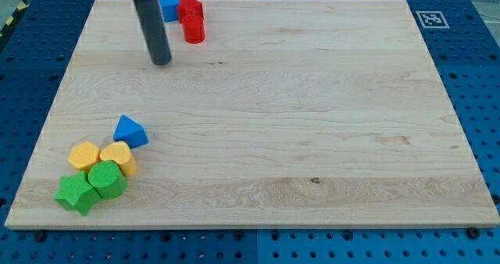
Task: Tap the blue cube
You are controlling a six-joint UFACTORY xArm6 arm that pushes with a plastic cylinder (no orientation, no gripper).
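The blue cube point(169, 6) sits at the view's top left of the wooden board point(312, 123), partly hidden behind my rod. It touches a red block point(190, 10) on its right, with a red cylinder point(194, 30) just below that one. My tip point(160, 60) rests on the board below and slightly left of the blue cube, a short gap away from it and from the red cylinder.
A cluster lies at the view's bottom left: a blue triangular block point(130, 131), two yellow blocks point(84, 155) point(118, 157), a green cylinder point(106, 179) and a green star-like block point(76, 194). A printed marker point(430, 19) sits at the board's top right corner.
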